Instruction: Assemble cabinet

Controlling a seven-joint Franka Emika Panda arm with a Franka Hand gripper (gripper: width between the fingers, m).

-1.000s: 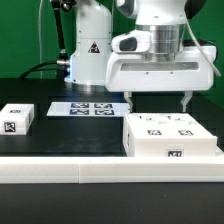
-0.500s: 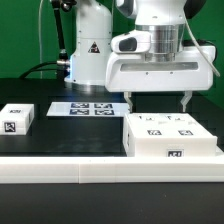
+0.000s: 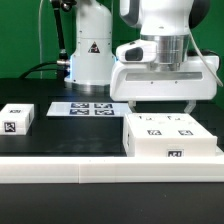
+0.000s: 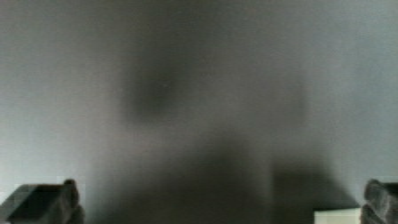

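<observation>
While the gripper (image 3: pixel 160 108) hangs in the air, its two fingers (image 3: pixel 131 104) are spread as wide as they go, and nothing is held between them. The cabinet (image 3: pixel 170 136), a big white box with black-and-white tags on top, is seen at 6 o'clock from the fingers, just in front of them, hiding their tips. It is set on the black table (image 3: pixel 70 140), at about 4 o'clock in the exterior view. A small white block (image 3: pixel 17 118) is found at 9 o'clock, well apart. The marker board (image 3: pixel 88 108) is laid flat between them, further back. In the wrist view all is blurred; only the fingertips (image 4: pixel 45 203) can be made out.
</observation>
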